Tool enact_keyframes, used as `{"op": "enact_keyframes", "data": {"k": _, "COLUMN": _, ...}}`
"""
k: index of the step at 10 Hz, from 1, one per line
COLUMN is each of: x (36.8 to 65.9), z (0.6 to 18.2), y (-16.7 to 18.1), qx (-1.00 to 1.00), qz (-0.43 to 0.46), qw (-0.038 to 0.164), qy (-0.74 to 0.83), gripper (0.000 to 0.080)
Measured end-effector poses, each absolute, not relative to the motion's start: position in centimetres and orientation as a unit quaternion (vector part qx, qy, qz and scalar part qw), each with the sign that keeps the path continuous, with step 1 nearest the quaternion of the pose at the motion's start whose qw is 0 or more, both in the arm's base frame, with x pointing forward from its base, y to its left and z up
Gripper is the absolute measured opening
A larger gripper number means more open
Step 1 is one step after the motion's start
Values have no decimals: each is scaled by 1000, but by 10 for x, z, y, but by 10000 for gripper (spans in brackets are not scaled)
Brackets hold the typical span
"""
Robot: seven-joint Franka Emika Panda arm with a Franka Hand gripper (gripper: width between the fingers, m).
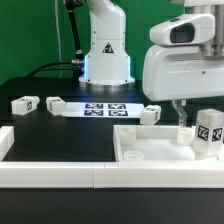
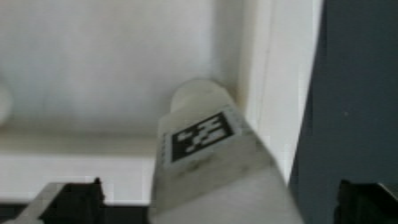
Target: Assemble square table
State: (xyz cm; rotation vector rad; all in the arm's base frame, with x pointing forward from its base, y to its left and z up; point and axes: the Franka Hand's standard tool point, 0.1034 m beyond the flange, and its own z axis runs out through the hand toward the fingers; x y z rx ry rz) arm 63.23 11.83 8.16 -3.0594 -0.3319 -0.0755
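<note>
The square table's top (image 1: 152, 143), a white tray with a raised rim, lies at the exterior view's lower right. One white tagged leg (image 1: 209, 133) stands upright in its corner on the exterior view's right. My gripper (image 1: 198, 118) hangs over that leg. In the wrist view the leg (image 2: 210, 135) rises between the two dark fingertips (image 2: 71, 203), with a gap on each side. My gripper (image 2: 221, 202) is open and holds nothing. The leg sits beside the top's rim (image 2: 270, 60).
Two more leg blocks (image 1: 24, 104) (image 1: 55, 104) lie at the back left and another (image 1: 150, 114) just behind the top. The marker board (image 1: 102, 108) lies before the robot base (image 1: 107, 55). White border rails (image 1: 50, 172) run along the front and left.
</note>
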Motion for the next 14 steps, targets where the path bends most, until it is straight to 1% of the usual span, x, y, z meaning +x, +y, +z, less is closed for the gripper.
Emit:
{"op": "enact_keyframes", "data": {"k": 1, "x": 633, "z": 82, "y": 117, "qx": -984, "qz": -29, "qw": 30, "qy": -176, "gripper": 649}}
{"op": "enact_keyframes", "data": {"k": 2, "x": 634, "z": 82, "y": 116, "qx": -978, "qz": -30, "qw": 29, "qy": -206, "gripper": 649}}
{"op": "enact_keyframes", "data": {"k": 4, "x": 633, "z": 81, "y": 116, "qx": -978, "qz": -30, "qw": 30, "qy": -203, "gripper": 640}}
{"op": "enact_keyframes", "data": {"k": 6, "x": 633, "z": 81, "y": 117, "qx": -982, "qz": -29, "qw": 31, "qy": -183, "gripper": 288}}
{"op": "enact_keyframes", "data": {"k": 8, "x": 633, "z": 81, "y": 117, "qx": -993, "qz": -26, "qw": 35, "qy": -106, "gripper": 288}}
{"op": "enact_keyframes", "data": {"k": 9, "x": 633, "z": 81, "y": 117, "qx": -995, "qz": -26, "qw": 35, "qy": -95, "gripper": 288}}
{"op": "enact_keyframes", "data": {"k": 12, "x": 633, "z": 79, "y": 113, "qx": -982, "qz": -11, "qw": 54, "qy": 183, "gripper": 288}}
{"op": "enact_keyframes", "data": {"k": 14, "x": 634, "z": 79, "y": 110, "qx": -962, "qz": -4, "qw": 62, "qy": 265, "gripper": 288}}
